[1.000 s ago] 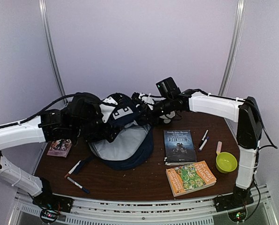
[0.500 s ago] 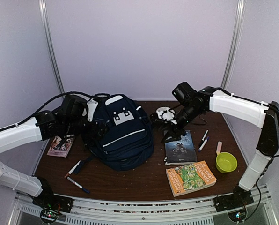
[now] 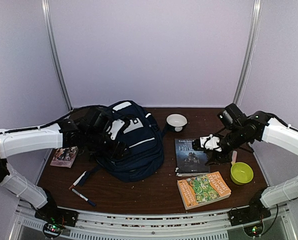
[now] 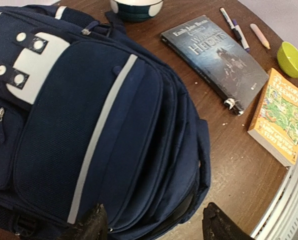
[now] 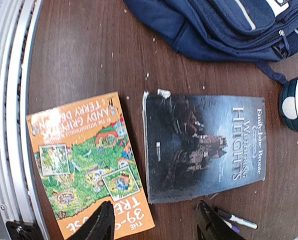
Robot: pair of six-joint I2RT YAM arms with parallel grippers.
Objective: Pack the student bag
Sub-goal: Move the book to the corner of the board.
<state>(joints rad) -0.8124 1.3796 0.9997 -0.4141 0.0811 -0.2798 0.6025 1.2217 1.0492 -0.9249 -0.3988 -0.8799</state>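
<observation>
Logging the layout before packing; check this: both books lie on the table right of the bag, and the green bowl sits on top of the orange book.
One error: the green bowl stands on the table beside the orange book, not on it, as the top external view shows. It and the dark book do lie right of the student bag.

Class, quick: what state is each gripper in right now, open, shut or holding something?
Left gripper: open, over the backpack, holding nothing.
Right gripper: open, above the dark book, holding nothing.
</observation>
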